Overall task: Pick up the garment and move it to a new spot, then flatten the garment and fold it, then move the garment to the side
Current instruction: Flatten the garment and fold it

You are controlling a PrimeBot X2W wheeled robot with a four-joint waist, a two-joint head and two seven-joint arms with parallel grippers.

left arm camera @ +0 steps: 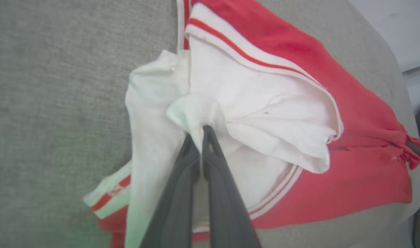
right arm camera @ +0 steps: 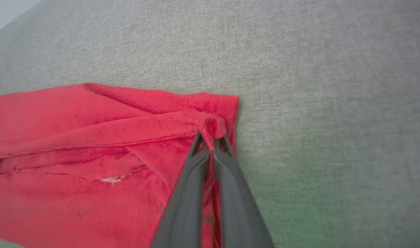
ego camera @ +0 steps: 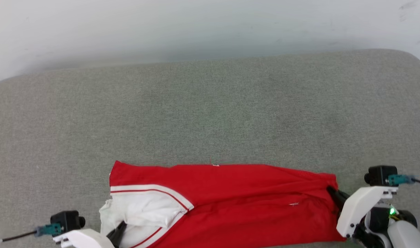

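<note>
Saw red knit short-sleeve shirt w/ white sleeves and striped trim [ego camera: 230,203] lying stretched left-to-right along near edge of grey woven padded surface [ego camera: 210,113]. Left gripper [left arm camera: 200,132] clenched on bunched white sleeve cloth [left arm camera: 251,113] at shirt's left end; right gripper [right arm camera: 211,139] clenched on puckered red hem corner [right arm camera: 213,125] at right end. Judged step in hand as pull-taut and flatten ahead of fold, prob. Needed for doing it well: firm pinches both ends, even pull apart, both ends at same height so cloth lay level, move toward far part of surface so near edge didn't slip off, then tension eased before release so creases by right pinch could relax. Left pinch looked to be on sleeve only, not body; risk of sleeve stretching while body lagged, so re-grip nearer shoulder poss. better. Counted: 1 shirt, 2 grippers, 2 dark fingers [left arm camera: 223,193] per gripper, 1 grey surface. No. of sleeves in white bunch: couldn't tell.
</note>
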